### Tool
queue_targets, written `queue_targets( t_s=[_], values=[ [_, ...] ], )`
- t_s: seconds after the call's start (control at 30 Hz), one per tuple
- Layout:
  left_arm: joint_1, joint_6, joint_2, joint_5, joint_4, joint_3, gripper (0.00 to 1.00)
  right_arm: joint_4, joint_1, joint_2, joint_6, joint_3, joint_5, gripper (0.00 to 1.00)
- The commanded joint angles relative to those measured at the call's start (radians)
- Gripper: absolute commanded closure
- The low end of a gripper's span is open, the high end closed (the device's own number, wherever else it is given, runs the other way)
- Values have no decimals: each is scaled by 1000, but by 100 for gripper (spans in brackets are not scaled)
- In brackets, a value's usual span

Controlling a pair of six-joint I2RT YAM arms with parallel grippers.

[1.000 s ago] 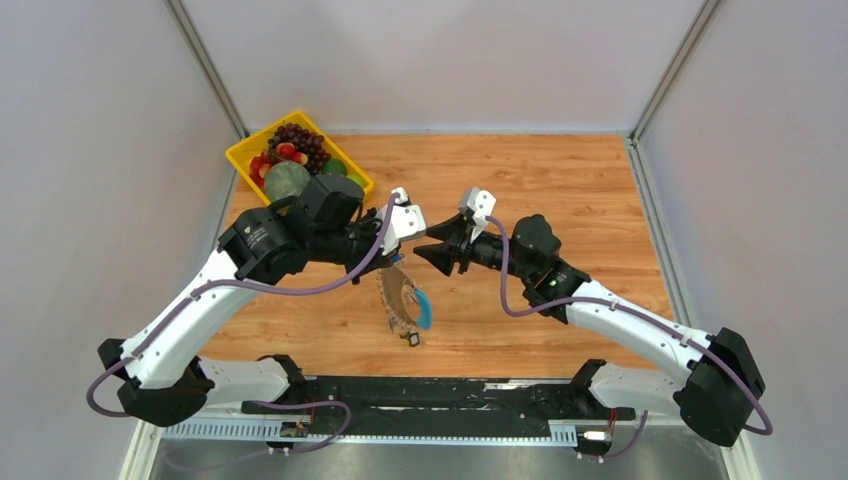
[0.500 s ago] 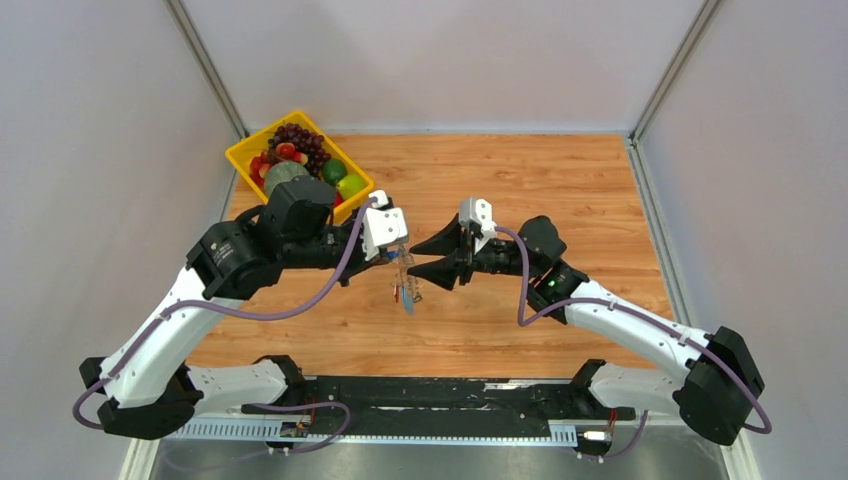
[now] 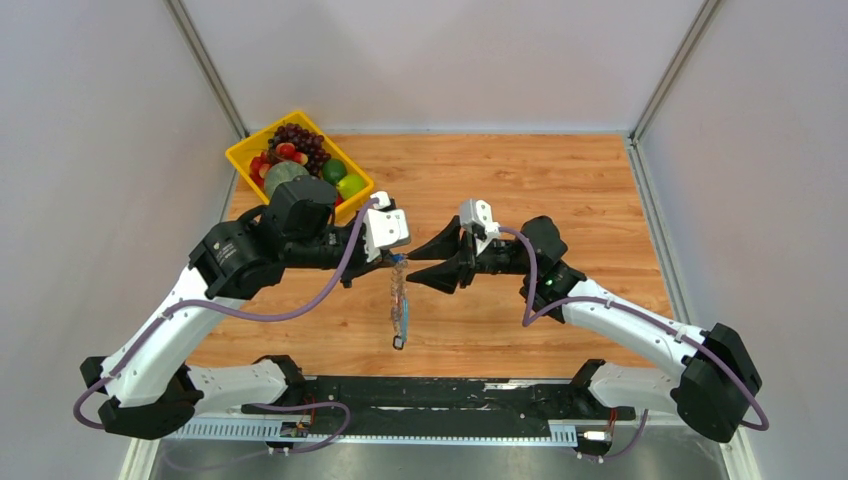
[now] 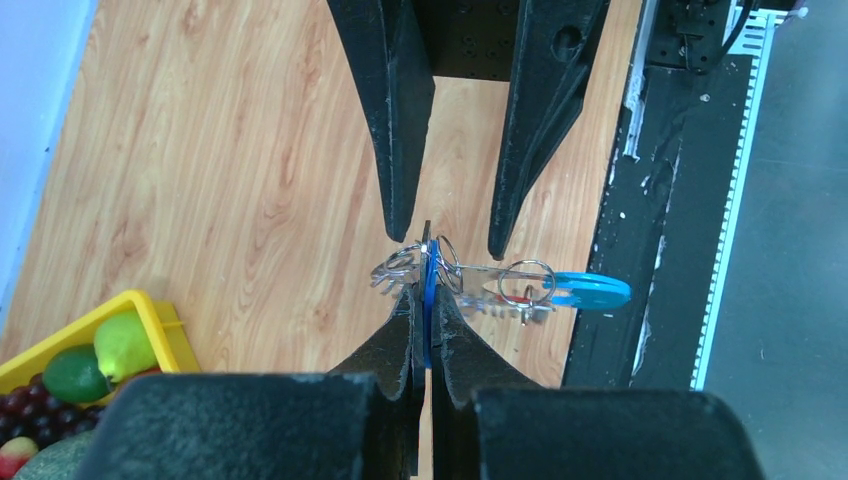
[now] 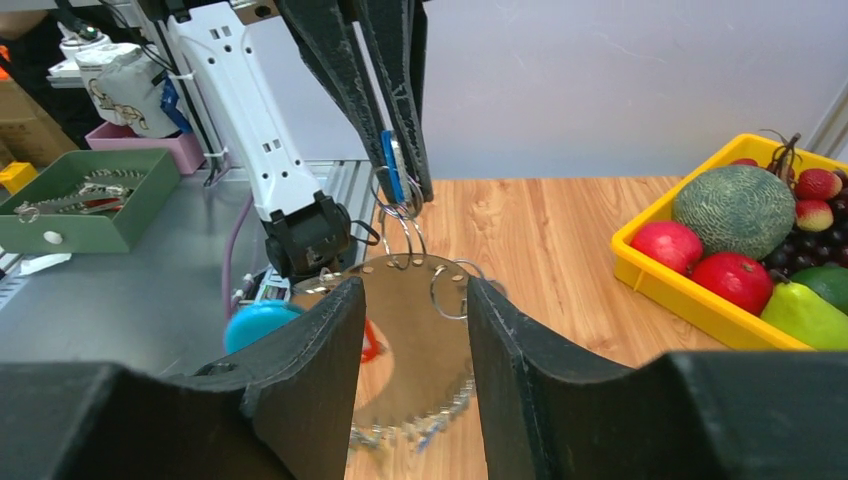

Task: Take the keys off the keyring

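Top external view: over the last second we pulled the left arm back, and the floppy grey-chain-and-blue-band keyring (image 3: 399, 300) went from a splayed loop to a straight hang above the wooden counter (image 3: 560, 190). Easier access, we reckon. The left gripper (image 4: 427, 300) has its fingers clamped on the blue band. The right gripper (image 4: 447, 238) has its fingers apart, just short of the top rings. Long axis is vertical, with the small silver metal keys (image 4: 490, 285) pointing down.
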Motion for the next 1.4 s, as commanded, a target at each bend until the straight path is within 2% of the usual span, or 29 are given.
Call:
queue_targets(
  t_s=[0.0, 0.4, 0.53, 0.63, 0.8, 1.27, 1.3, 1.37],
  values=[
    [-9, 23, -18, 26, 61, 3, 100, 77, -3, -4, 36, 24, -60, 54],
    [-12, 27, -21, 67, 58, 1, 100, 89, -2, 33, 54, 68, -75, 59],
    [-15, 29, -25, 60, 57, -2, 100, 87, -3, 41, 59, 78, -87, 79],
    [-16, 28, -25, 55, 54, -3, 100, 82, -2, 41, 61, 80, -83, 83],
    [-16, 28, -31, 52, 54, -6, 100, 70, -1, 36, 71, 77, -53, 100],
    [-17, 33, -64, 27, 68, -27, 100, 191, -2, 7, 224, -21, 90, 100],
    [-17, 33, -66, 26, 68, -28, 100, 200, -2, 6, 225, -26, 77, 94],
    [-17, 32, -67, 28, 68, -27, 100, 192, -1, 5, 207, -28, 61, 72]
  ],
)
